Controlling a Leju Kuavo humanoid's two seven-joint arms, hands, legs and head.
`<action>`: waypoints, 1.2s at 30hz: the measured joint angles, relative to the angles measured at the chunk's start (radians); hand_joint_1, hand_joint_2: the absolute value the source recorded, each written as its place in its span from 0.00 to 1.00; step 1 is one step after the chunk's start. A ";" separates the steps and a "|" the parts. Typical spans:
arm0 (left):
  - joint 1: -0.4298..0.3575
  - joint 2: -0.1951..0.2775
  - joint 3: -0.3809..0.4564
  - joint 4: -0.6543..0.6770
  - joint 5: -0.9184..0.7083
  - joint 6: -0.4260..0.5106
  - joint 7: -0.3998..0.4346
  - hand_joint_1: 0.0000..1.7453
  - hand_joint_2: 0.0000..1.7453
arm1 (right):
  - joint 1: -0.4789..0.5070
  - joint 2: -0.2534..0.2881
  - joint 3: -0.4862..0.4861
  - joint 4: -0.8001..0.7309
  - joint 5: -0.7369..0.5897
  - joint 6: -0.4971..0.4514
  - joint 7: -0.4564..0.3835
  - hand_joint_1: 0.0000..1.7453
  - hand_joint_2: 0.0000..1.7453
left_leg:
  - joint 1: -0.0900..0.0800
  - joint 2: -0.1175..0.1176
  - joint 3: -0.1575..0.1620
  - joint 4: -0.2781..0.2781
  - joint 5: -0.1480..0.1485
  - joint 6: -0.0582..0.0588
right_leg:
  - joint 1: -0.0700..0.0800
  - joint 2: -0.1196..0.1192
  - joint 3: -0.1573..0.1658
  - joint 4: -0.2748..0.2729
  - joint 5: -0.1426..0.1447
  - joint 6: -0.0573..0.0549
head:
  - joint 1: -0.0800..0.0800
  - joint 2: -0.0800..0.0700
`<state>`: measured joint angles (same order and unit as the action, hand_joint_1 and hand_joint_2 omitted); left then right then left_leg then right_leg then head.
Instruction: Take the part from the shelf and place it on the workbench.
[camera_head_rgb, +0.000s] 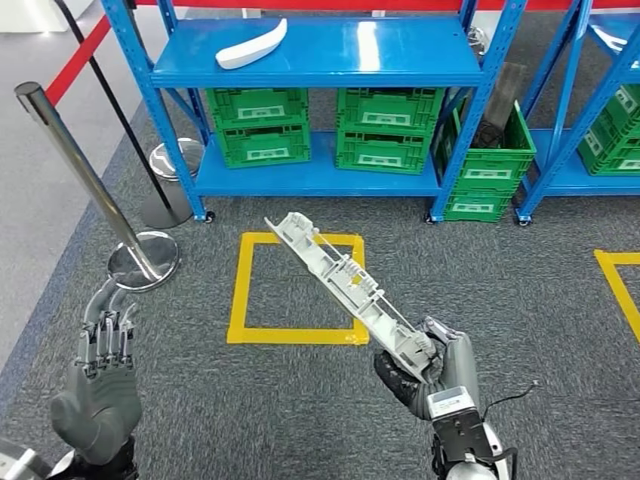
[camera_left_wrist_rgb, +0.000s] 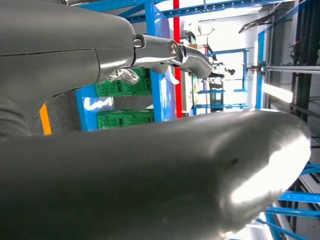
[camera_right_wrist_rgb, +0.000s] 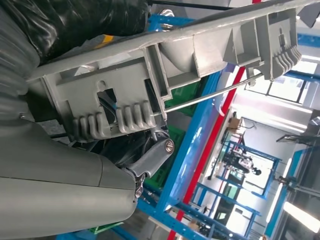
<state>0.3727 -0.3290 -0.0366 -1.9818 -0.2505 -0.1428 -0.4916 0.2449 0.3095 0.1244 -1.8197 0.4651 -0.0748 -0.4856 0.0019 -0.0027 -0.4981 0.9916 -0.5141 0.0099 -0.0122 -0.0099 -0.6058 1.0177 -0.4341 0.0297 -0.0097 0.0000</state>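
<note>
Grey plastic, long and ribbed, the part (camera_head_rgb: 349, 280) slants up from the right hand (camera_head_rgb: 436, 368), which grips its near end, far end out over the yellow floor square (camera_head_rgb: 296, 290); the left hand (camera_head_rgb: 102, 375) hangs empty with fingers apart; beyond stands the blue shelf (camera_head_rgb: 317, 55), a white piece (camera_head_rgb: 251, 46) on top, green crates (camera_head_rgb: 260, 125) beneath.

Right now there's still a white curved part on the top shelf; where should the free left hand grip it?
Grip the white curved part around its narrow middle, coming from the front over the shelf edge. It lies flat and slanted, so the left hand fingers can wrap its width.
</note>
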 joint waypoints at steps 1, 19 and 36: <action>0.000 -0.001 0.000 0.000 0.000 0.000 0.000 0.00 0.00 | 0.000 0.000 0.000 0.000 0.000 0.000 0.000 1.00 1.00 | 0.001 0.002 -0.006 -0.004 0.009 0.008 | -0.001 0.001 -0.008 0.006 -0.007 0.006 | 0.000 0.000; 0.000 -0.002 0.001 0.000 -0.007 0.012 0.009 0.00 0.00 | -0.006 -0.004 -0.002 0.004 -0.006 0.013 0.008 1.00 1.00 | 0.003 0.005 -0.161 0.143 -0.002 -0.029 | 0.001 0.000 0.085 -0.019 -0.070 -0.040 | 0.002 0.000; 0.000 -0.002 0.003 -0.002 -0.013 0.017 0.016 0.00 0.00 | -0.010 -0.004 -0.005 0.012 0.003 0.017 0.009 1.00 1.00 | -0.001 -0.023 -0.043 -0.016 0.054 0.031 | 0.003 0.006 -0.078 0.223 -0.163 0.009 | 0.009 0.000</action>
<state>0.3725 -0.3314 -0.0339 -1.9833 -0.2640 -0.1259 -0.4753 0.2345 0.3057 0.1189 -1.8079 0.4682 -0.0580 -0.4766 0.0007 -0.0257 -0.5409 0.9753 -0.4604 0.0405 -0.0095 -0.0042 -0.6835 1.2411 -0.5969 0.0387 -0.0011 0.0000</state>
